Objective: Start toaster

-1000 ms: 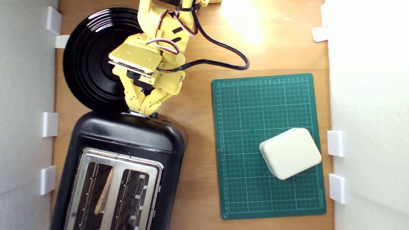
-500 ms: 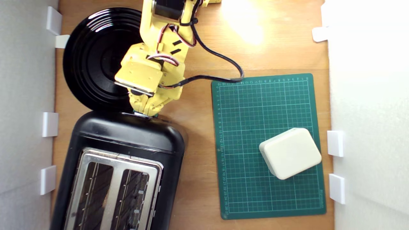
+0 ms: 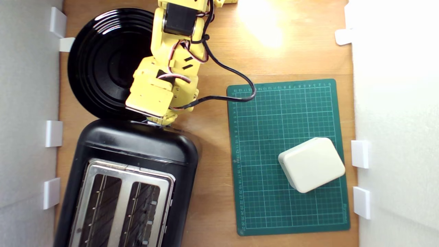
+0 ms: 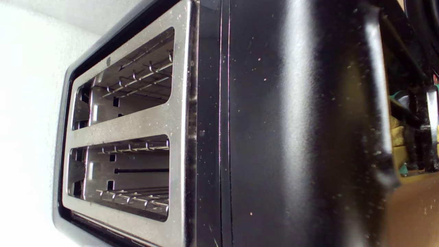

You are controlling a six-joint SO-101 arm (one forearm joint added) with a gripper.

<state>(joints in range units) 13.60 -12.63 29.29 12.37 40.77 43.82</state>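
Stock of the scene, taken across the exterior view from its left to its right, every place given relative to the toaster

1. White wall with clips (image 3: pixel 54 133): just beside the toaster's long side, on the exterior view's left.

2. Toaster (image 3: pixel 137 147): glossy black, two slots in a silver top plate (image 3: pixel 127 199), standing on the wooden surface (image 3: pixel 212 51) in the lower part of the view and running out of frame at its far end. Both slots show only wire guides; in the wrist view no bread stands above the plate (image 4: pixel 130 123), and whether any sits low inside cannot be told.

3. Round black ridged plate (image 3: pixel 99 61): beyond the toaster's lever end, its rim touching or just short of that end.

4. Yellow arm (image 3: pixel 178 41): over the plate's edge, reaching down at the toaster's lever end.

5. End effector (image 3: pixel 159 121): right at that end face, low against it. The wrist body covers the fingers; how far apart the jaws are and whether they grip anything cannot be told. A bit of yellow and teal shows past the toaster's edge in the wrist view, too cramped to read.

6. Green cutting mat (image 3: pixel 260 113): well apart from the toaster, toward the exterior view's right.

7. Cream box (image 3: pixel 311 164): on the mat, further still.

Progress, as a judgement: the press on the lever looks to be in hand or near its bottom. Left: confirm the lever latches, then withdraw the arm
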